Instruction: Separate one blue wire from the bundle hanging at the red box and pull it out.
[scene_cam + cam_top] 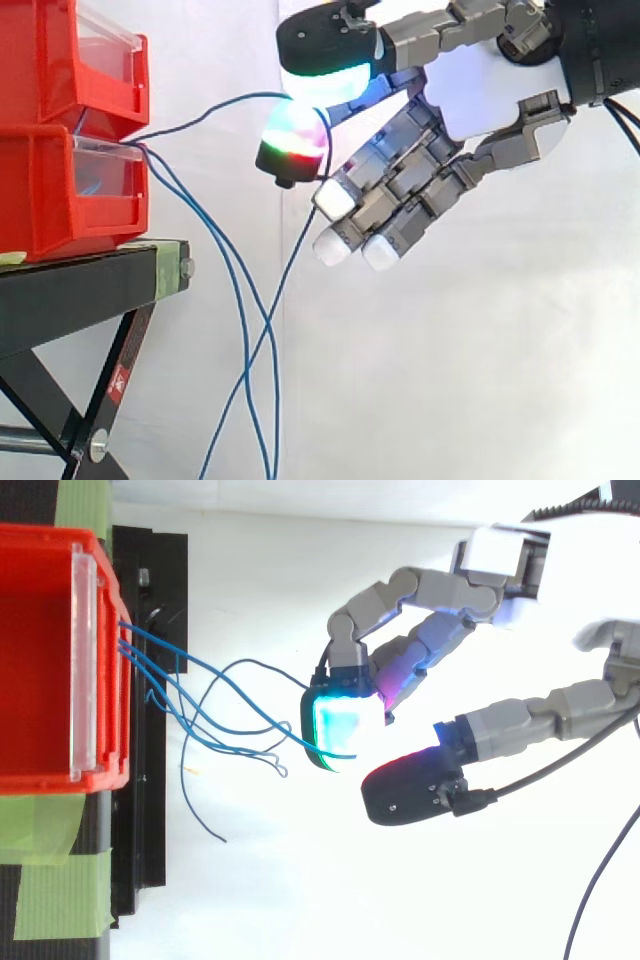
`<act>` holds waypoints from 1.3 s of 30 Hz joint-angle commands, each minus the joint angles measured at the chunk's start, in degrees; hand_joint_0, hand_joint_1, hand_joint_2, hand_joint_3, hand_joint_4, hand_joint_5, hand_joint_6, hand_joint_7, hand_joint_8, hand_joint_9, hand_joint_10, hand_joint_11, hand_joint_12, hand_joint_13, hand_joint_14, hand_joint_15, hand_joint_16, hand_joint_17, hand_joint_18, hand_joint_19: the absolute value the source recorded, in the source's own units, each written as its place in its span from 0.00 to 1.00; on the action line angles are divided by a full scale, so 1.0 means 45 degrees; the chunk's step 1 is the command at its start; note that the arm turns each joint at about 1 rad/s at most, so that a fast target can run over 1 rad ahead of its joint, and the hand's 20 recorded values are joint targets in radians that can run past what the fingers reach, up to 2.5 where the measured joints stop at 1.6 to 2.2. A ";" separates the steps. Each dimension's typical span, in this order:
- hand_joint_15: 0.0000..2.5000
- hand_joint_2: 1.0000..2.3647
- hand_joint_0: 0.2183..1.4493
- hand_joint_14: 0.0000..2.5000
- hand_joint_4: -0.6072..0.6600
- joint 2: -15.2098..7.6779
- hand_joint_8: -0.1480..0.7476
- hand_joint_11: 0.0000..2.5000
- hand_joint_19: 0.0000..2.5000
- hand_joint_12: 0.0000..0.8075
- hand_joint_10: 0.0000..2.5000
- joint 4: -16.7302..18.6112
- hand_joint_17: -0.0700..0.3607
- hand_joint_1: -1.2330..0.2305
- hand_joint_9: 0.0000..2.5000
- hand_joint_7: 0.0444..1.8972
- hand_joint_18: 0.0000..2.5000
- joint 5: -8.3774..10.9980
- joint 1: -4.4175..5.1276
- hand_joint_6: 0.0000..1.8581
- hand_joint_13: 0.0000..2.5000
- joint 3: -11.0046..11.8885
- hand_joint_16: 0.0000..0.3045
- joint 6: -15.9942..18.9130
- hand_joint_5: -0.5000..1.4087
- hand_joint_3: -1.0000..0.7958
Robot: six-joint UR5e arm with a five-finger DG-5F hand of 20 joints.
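Note:
Several thin blue wires [243, 300] come out of the front of the lower red box [60, 190] and hang down past the stand. From above, the bundle [200, 712] fans out to the right of the red box [40, 660]. One blue wire [240, 97] arcs up and away from the rest to my hand [470, 100]. It is pinched between a green-cyan glowing fingertip [325, 85] and the red-green glowing thumb pad [292, 140], then drops down below the pinch. My other fingers are bent, with white pads [335, 195]. The hand [500, 550] hangs to the right of the box.
A second red box [70, 60] is stacked on the lower one. Both stand on a black stand [80, 290] with green tape [50, 880] on it. A white curtain hangs behind. The wire ends dangle loose below and right of the stand.

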 commanded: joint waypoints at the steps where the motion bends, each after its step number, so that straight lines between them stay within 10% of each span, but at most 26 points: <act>1: 0.16 0.36 0.23 0.00 0.32 -0.0004 0.60 0.21 0.11 0.67 0.01 -0.0279 0.56 0.30 0.36 0.62 0.34 0.0000 0.0077 0.47 0.25 -0.0008 0.25 -0.0029 0.23 0.56; 39: 0.16 0.34 0.23 0.00 0.32 0.0016 0.60 0.21 0.11 0.66 0.01 -0.1783 0.56 0.29 0.36 0.62 0.33 -0.0059 0.0800 0.47 0.25 -0.0906 0.25 -0.0009 0.23 0.56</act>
